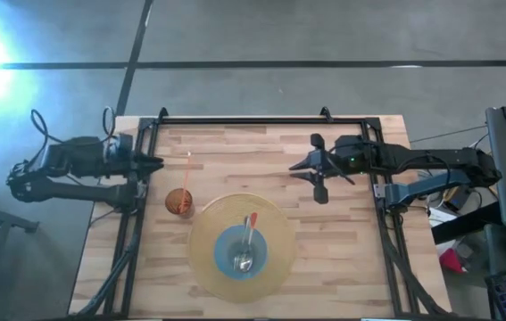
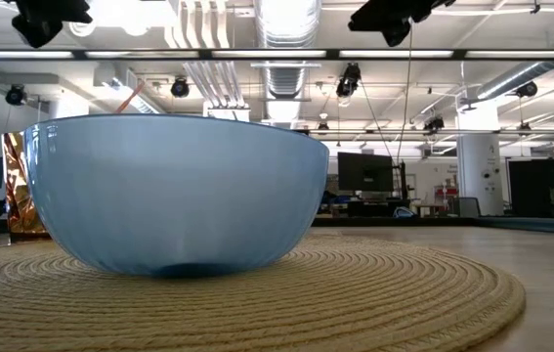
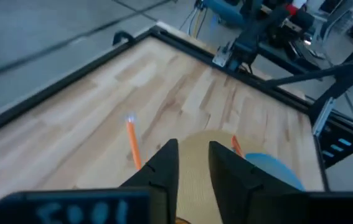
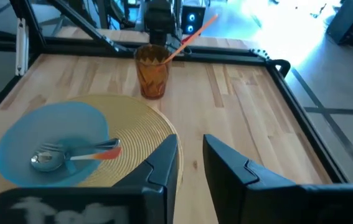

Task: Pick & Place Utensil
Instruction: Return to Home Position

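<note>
Left gripper [image 1: 156,162]: out past the mat [image 1: 206,267] on the left-arm side, at the edge of the surface [image 1: 261,134]. Fingers a narrow slit apart, nothing in them.
1 amber cup [image 1: 178,201]: upright on bare wood just outside the mat's rim, left-arm side, not on the mat.
1 orange straw [image 1: 188,169]: stood in the cup, tilted, top end pointing away from the mat.
1 round woven mat, with 1 blue bowl [image 1: 223,259] sitting on it, roughly centred.
2 utensils in the bowl: silver fork [image 1: 244,259] and orange-handled spoon [image 1: 253,220]. They lay together, heads overlapped at the bottom, so they were hard to separate.
Right gripper [image 1: 297,166]: over the surface, well apart from the mat on the right-arm side. Fingers likewise slightly parted and empty.
</note>
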Robot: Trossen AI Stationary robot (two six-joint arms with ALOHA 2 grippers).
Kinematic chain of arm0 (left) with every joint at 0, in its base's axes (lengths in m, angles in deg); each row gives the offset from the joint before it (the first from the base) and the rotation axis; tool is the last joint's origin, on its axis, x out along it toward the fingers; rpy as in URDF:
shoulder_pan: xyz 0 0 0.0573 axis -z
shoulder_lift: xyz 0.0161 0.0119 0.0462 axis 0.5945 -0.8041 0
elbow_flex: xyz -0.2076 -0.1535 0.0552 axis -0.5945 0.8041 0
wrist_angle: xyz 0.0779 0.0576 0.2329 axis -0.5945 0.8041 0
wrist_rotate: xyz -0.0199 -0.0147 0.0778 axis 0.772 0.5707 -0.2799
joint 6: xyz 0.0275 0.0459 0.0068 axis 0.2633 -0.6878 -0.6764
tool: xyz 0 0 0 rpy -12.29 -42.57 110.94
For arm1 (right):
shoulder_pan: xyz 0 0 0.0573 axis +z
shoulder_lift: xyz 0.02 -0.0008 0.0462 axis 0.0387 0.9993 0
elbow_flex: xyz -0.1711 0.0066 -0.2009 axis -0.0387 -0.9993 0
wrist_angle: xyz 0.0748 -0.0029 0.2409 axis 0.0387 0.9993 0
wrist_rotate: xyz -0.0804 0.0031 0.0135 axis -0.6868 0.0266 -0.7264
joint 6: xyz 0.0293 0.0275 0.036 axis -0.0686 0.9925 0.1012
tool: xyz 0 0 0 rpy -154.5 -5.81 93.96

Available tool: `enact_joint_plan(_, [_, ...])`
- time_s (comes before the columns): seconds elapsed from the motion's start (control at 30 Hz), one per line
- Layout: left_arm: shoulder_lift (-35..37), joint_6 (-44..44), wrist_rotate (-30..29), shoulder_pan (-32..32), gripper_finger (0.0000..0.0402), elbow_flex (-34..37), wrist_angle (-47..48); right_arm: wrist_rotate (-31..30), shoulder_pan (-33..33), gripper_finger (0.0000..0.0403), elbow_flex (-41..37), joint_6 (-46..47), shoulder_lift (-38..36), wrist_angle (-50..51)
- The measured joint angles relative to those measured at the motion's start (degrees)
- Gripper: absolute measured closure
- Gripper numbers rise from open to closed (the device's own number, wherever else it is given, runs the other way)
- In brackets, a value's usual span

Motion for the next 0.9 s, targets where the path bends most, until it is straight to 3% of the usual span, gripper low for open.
enact_joint_plan(0.27, [3.3, -4.5, 0.2, 0.0, 0.0396, 2.4, -2.4, 0.0, 0.0, 0.0355, -0.1, 1.3, -5.7, 1.9])
enact_joint_plan(0.9, [16.6, -15.4, 20.7, 0.0, 0.0401, 25.3, -29.3, -0.3, 3.3, 0.0377, -7.4, 5.9, -17.2, 1.0])
